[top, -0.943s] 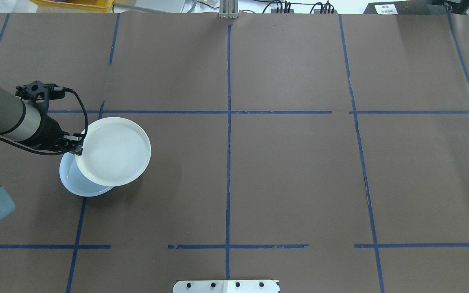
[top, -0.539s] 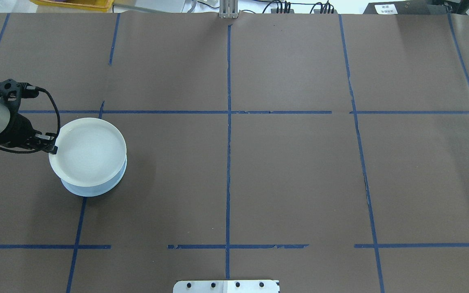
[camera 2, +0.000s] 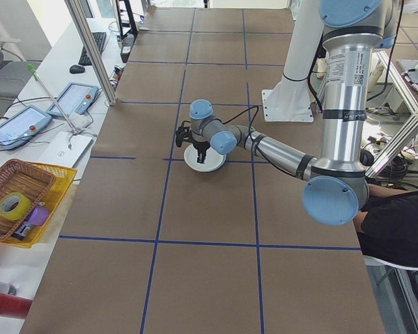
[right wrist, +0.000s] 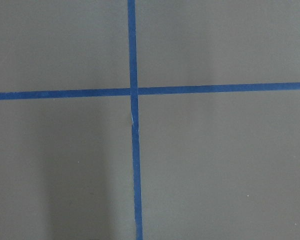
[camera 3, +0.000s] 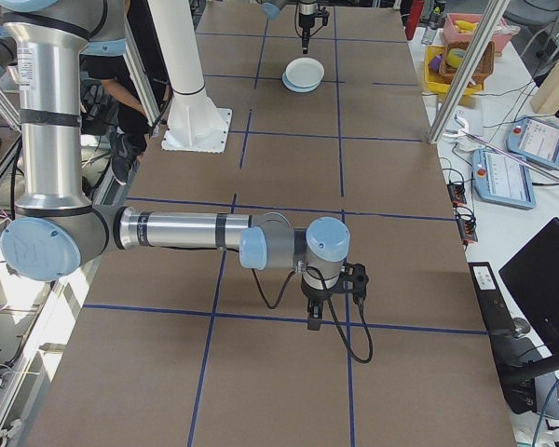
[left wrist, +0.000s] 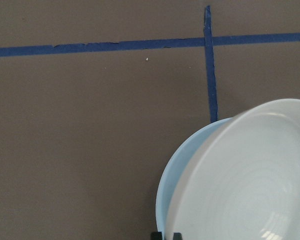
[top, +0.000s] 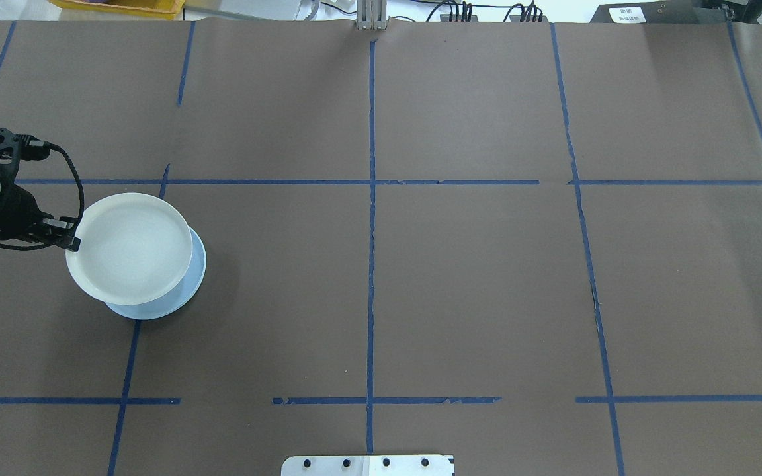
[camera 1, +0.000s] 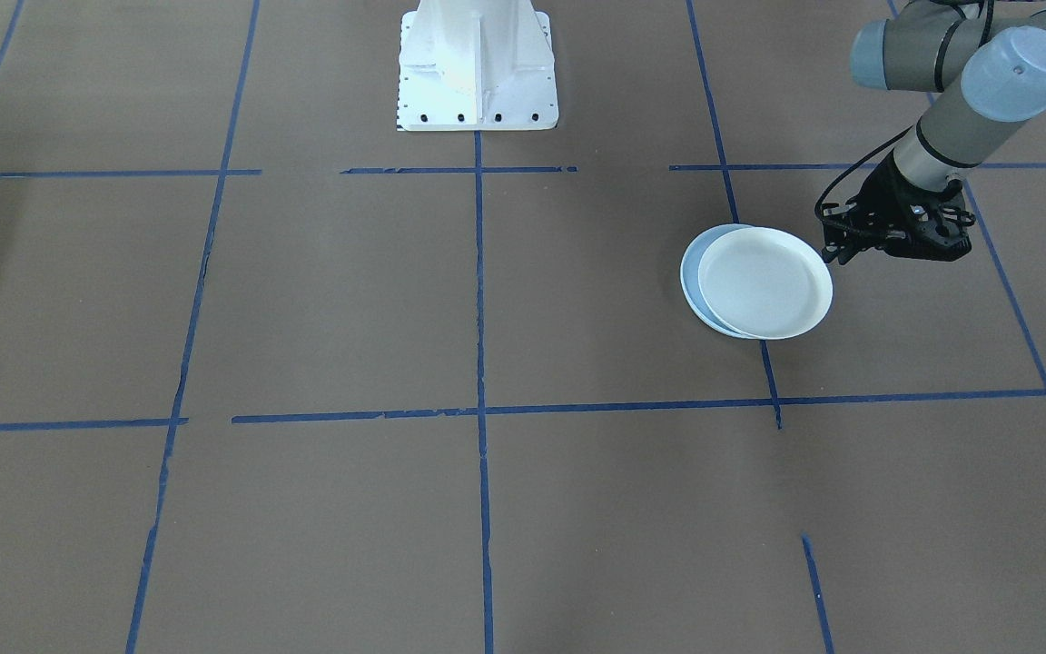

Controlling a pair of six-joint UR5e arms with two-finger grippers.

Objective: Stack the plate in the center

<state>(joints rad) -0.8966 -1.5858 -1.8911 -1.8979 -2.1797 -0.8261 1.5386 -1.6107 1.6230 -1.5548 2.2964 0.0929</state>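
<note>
Overhead exterior view gives you the left gripper point(top: 71, 242) at the rim of the white plate point(top: 129, 248), on the side facing the robot's left. Its black fingertips meet the plate's edge there, so the jaws look closed on the rim, with no wider gap to be seen. The white plate sits over the pale-blue plate point(top: 192, 281), which lies flat on the brown table point(top: 473, 277). The two are not lined up: a crescent of pale blue shows past the white plate on the side away from the gripper and toward the robot.

From the front-facing camera you see the same offset, the pale-blue plate point(camera 1: 692, 272) peeking out from under the white plate point(camera 1: 764, 283), and the left gripper point(camera 1: 836, 252) right at the white rim. Whether the white plate rests fully on the lower one or is held a little above it, you cannot tell.

Your left wrist camera shows the white plate point(left wrist: 250, 180) filling the lower right, the pale-blue plate point(left wrist: 177, 172) beneath it, and blue tape lines point(left wrist: 209, 65) on the table beyond.

The right gripper point(camera 3: 314, 321) appears only in the right side view, low over the table and well apart from the plates; whether its jaws are apart or together cannot be told.
</note>
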